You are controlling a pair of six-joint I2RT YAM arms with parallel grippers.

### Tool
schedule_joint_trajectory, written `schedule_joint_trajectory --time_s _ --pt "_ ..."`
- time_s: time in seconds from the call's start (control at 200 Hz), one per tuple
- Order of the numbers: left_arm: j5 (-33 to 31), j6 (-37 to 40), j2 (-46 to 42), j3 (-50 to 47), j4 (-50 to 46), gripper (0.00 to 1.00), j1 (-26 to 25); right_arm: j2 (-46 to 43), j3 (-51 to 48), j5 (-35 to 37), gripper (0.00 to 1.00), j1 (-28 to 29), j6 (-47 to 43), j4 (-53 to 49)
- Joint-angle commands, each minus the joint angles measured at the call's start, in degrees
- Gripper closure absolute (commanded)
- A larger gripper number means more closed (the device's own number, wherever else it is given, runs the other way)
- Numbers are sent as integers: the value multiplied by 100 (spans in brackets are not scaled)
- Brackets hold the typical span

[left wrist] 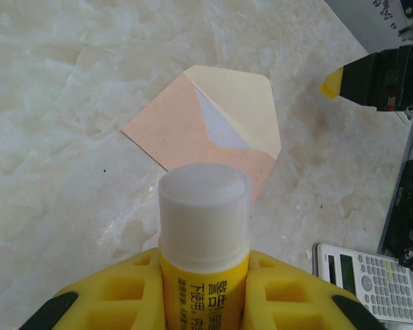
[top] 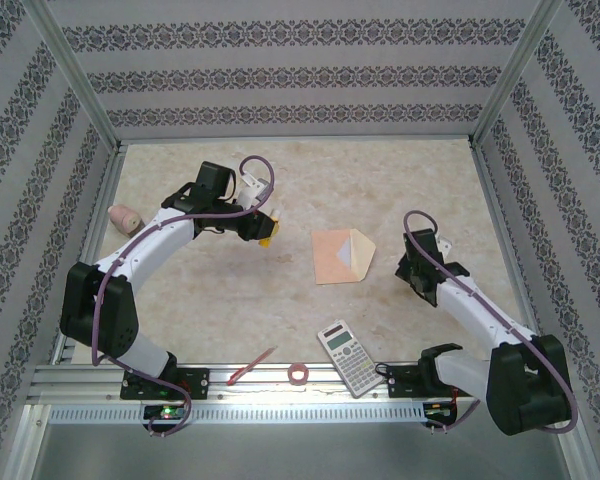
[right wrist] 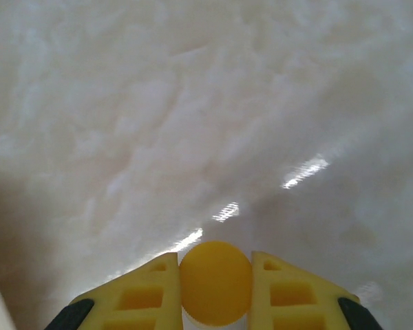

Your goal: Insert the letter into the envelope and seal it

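Top external view: one marbled table point(top: 230, 310) spans the middle of the frame, with two arms on it, the left arm point(top: 130, 265) reaching up from lower left and the right arm point(top: 480, 315) from lower right.

One envelope point(top: 332, 258) lies flat just right of the frame's centre, between the two arm ends and touching neither. It is peach-salmon, and its paler cream flap point(top: 360, 255) is folded open toward the right. One letter point(left wrist: 220, 127) sits inside it, showing as a whitish wedge in the open mouth beneath the flap.

One calculator point(top: 348, 358) lies below the envelope, near the lower edge of the table.

Of the two grippers, the left gripper point(left wrist: 204, 275) is clamped on one glue stick point(left wrist: 204, 227), which has a yellow body and a white top pointing up. The right gripper point(right wrist: 215, 265) is closed on one yellow round piece point(right wrist: 215, 282) above bare table.

One pink roll point(top: 124, 217) stands at the left edge. One thin red stick point(top: 252, 366) and one small pink ring point(top: 299, 374) lie near the bottom edge, left of the calculator.
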Motion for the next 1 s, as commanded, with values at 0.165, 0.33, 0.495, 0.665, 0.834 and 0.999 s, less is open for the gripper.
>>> schedule_joint_trajectory --time_s 0.165,0.33,0.495,0.665,0.834,0.999 --pt "170 -89 -165 -172 383 100 52 -413 -615 927 90 373 440 271" --pt "162 -92 -174 -172 394 100 52 -326 -752 1048 85 499 470 360" --pt "178 -128 -189 -203 429 100 52 -176 -873 1192 81 655 566 540" --pt "159 -137 -195 -251 437 100 53 -86 -839 1213 73 698 599 548" --pt "192 -167 -150 -251 464 100 53 -56 -807 1259 71 732 605 532" --pt "188 -163 -153 -266 464 100 53 -69 -772 1229 63 770 612 474"
